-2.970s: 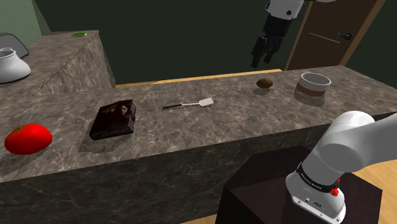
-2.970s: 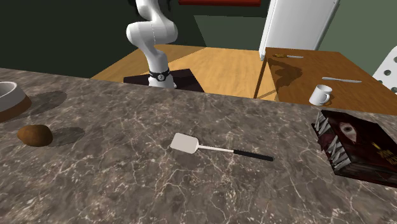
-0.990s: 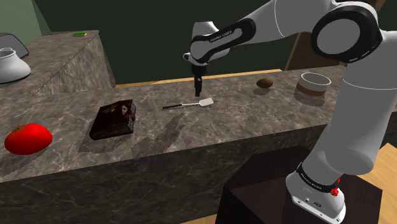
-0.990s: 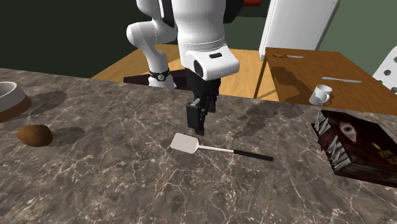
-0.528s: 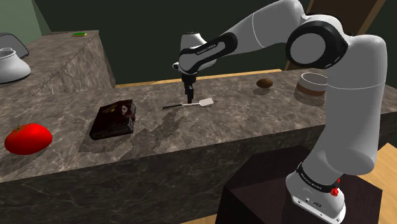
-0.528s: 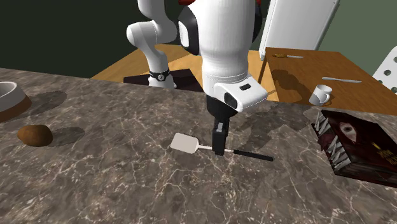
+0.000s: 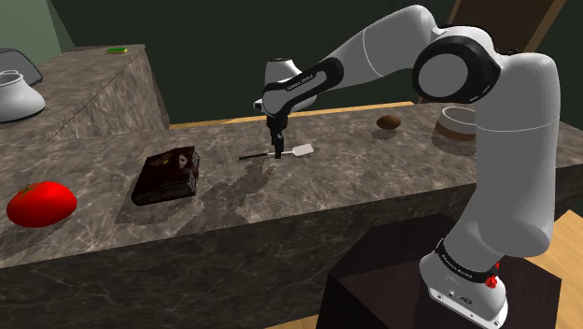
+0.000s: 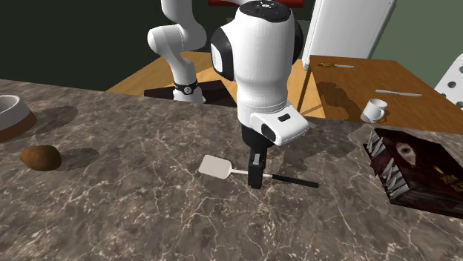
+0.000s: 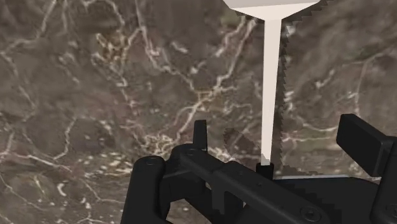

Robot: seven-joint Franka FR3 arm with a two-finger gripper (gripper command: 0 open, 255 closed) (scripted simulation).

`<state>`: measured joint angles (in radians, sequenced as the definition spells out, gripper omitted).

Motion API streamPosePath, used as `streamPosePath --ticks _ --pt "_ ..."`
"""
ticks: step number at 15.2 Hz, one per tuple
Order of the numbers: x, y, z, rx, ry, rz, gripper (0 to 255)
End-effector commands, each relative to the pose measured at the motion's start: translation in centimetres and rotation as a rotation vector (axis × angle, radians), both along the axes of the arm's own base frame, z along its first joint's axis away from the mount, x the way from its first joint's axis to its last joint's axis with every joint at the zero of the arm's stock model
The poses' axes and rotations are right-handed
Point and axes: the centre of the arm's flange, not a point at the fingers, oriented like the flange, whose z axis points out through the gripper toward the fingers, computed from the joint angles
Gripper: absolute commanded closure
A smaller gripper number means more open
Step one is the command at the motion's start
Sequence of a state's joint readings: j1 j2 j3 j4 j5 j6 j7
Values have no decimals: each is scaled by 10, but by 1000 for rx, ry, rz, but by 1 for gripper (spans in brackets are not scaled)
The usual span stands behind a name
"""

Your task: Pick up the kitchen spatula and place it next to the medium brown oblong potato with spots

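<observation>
The spatula (image 7: pixel 297 150), with a white blade, a thin white shaft and a black handle (image 8: pixel 293 180), lies flat on the dark marble counter (image 7: pixel 327 187). My gripper (image 7: pixel 277 150) points straight down over the shaft, its tips close to the counter. Seen from the wrist, the fingers (image 9: pixel 362 143) stand apart on either side of the shaft (image 9: pixel 271 89) and do not touch it, so the gripper (image 9: pixel 280 140) is open. The brown potato (image 7: pixel 390 121) rests further along the counter towards the shoulder view's right, well apart from the spatula (image 8: pixel 217 167). In the second exterior view the potato (image 8: pixel 40 157) is at the left.
A round bowl (image 7: pixel 462 126) stands just beyond the potato. A dark book (image 7: pixel 168 174) lies on the handle side of the spatula, and a red tomato (image 7: pixel 41 204) further that way. A wooden table with a white mug (image 8: pixel 373 111) stands behind the counter.
The gripper has come down from high above the potato to the spatula, then shifted from beside the blade to over the shaft and lowered. The spatula has not moved.
</observation>
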<state>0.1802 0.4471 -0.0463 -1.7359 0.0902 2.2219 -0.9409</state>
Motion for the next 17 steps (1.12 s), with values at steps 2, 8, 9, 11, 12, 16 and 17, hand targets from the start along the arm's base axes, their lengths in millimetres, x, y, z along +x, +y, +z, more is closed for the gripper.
streamPosePath --ticks 2,8,9,11,12,16,17 --pt "0 0 0 0 0 0 0" --pt "0 0 0 0 0 0 255" --pt "0 0 0 0 0 0 255" --pt "0 0 0 0 0 0 255" --pt "0 0 0 0 0 0 255" --pt "0 0 10 0 0 0 255" --pt "0 0 15 0 0 0 255"
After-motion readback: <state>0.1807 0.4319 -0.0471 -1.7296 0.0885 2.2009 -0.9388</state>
